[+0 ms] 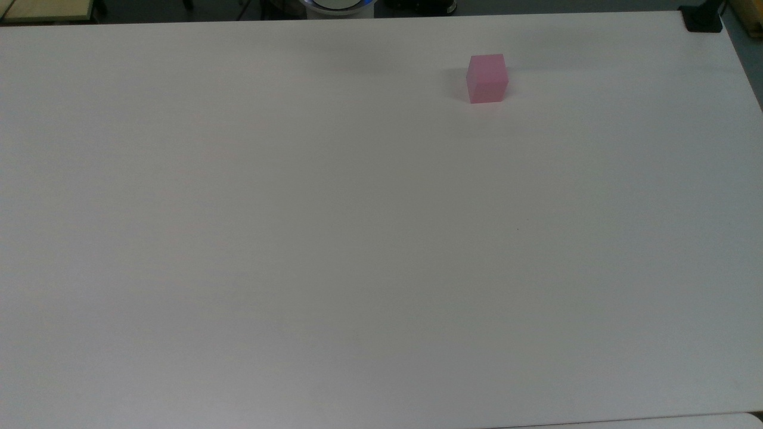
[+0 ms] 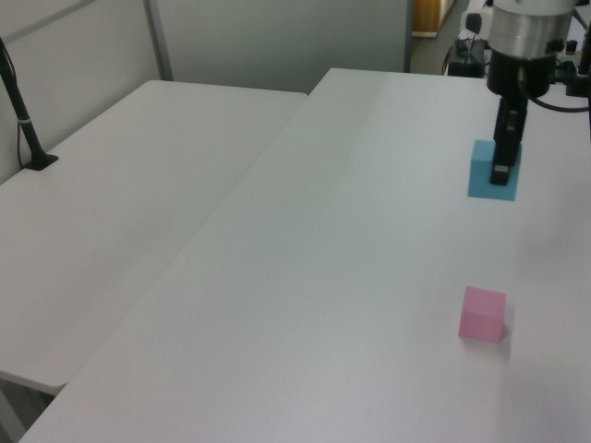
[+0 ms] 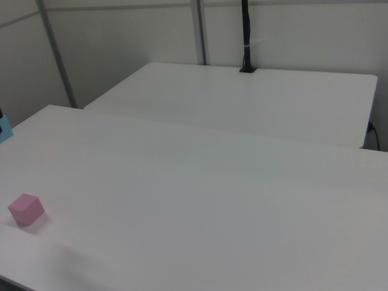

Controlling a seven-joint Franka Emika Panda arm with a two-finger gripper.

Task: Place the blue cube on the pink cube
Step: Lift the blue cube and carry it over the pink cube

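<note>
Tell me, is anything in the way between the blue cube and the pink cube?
No, nothing visible is. In the left view the gripper holds the blue cube up, apart from the pink cube, and only bare white table lies between them.
</note>
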